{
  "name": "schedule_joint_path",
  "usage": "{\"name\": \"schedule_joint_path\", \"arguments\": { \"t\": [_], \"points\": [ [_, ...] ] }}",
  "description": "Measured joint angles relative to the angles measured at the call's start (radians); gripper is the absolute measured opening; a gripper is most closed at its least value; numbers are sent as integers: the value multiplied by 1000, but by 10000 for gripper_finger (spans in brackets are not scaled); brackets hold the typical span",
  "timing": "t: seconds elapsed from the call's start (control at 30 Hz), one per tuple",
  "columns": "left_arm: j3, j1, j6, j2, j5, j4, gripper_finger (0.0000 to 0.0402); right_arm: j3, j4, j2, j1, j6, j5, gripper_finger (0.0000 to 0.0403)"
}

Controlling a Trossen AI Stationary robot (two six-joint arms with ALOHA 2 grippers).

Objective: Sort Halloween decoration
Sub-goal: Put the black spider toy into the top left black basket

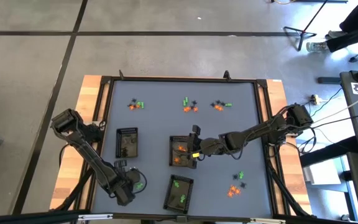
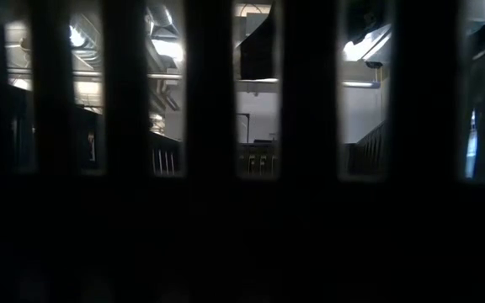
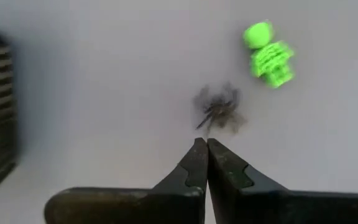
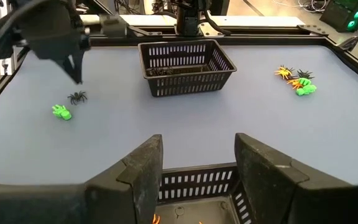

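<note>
The left gripper [image 3: 207, 149] is seen low over the grey-blue table mat [image 1: 154, 118] near its front left corner, its two dark fingers pressed together with nothing between them; just past the tips lies a small black plastic spider [image 3: 219, 111], and beside that a bright green plastic skeleton figure [image 3: 268, 55]. The right gripper [image 4: 197, 163] is held above the middle dark slatted tray [image 1: 183, 151], in which orange trinkets [image 1: 179, 158] lie, with its jaws about half open and empty. Green pieces are gathered in the front tray [image 1: 179, 191] and dark ones in the left tray [image 1: 127, 142]. Mixed orange, green and black clusters [image 1: 189, 105] remain unsorted along the far side of the mat, and another cluster [image 1: 236, 185] lies at the front right.
</note>
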Motion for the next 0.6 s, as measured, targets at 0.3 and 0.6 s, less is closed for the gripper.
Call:
{"name": "schedule_joint_path", "arguments": {
  "t": [0.3,0.6],
  "points": [
    [105,0,0,-1,-78,-161,1,0,0,0,0,5,0,197],
    [33,0,9,-2,-68,58,46,0,0,0,0,7,0,197]
  ]
}}
